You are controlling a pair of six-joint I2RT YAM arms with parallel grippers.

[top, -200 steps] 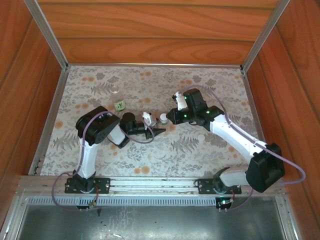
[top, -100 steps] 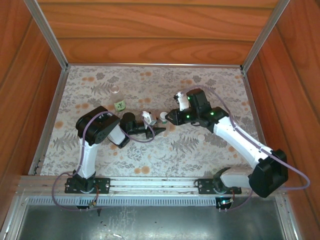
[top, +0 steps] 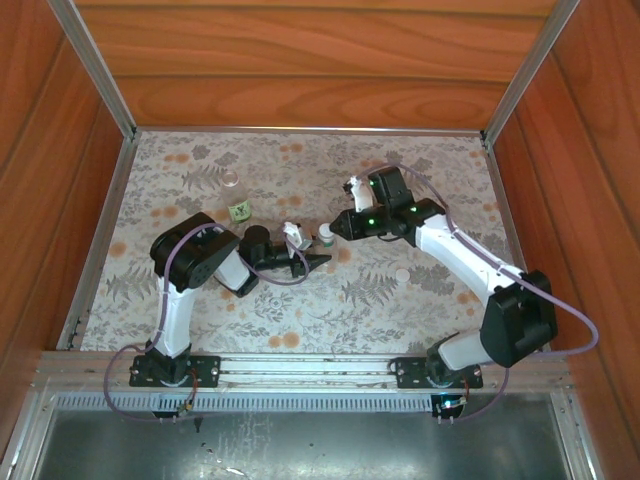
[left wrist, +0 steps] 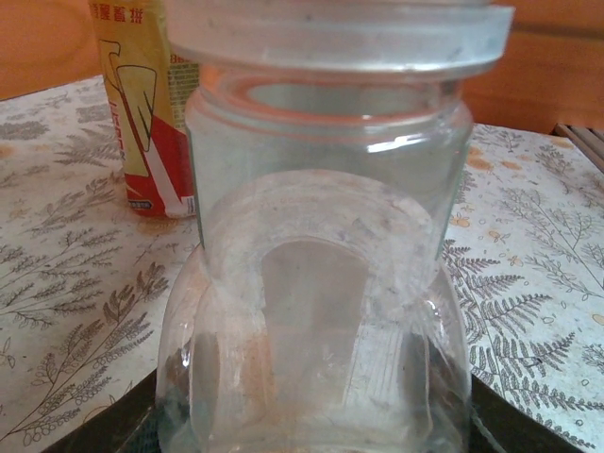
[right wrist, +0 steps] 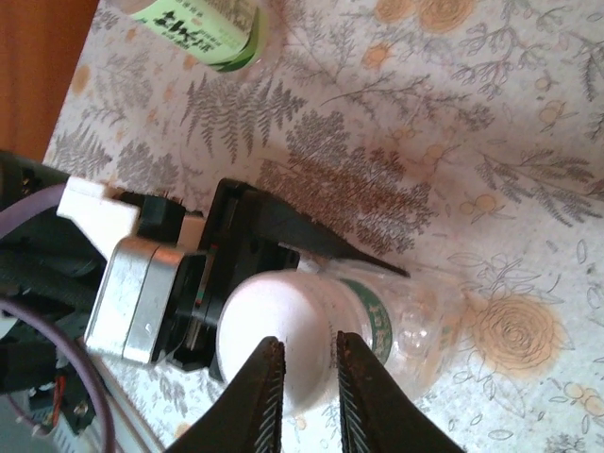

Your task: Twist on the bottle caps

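A small clear bottle [top: 326, 243] with a green label stands upright near the middle of the mat, and my left gripper [top: 316, 256] is shut on its body. Seen from the left wrist, this bottle [left wrist: 321, 236] sits close up between dark jaws. A white cap [right wrist: 247, 330] sits on the bottle [right wrist: 401, 326]. My right gripper [right wrist: 304, 342] hovers over the cap top, fingers a narrow gap apart with nothing between them. In the top view my right gripper [top: 337, 227] is just right of the cap. A loose white cap [top: 402, 274] lies on the mat.
A second bottle [top: 238, 205] with a green label stands uncapped behind the left arm, and it appears again as the green-label bottle [right wrist: 203, 24]. A red and yellow carton [left wrist: 142, 113] stands on the floral mat beyond the held one. Wooden walls enclose the mat.
My right gripper has stayed by the bottle's cap, and the right arm's elbow has swung in. The left arm and its bottle have stayed still.
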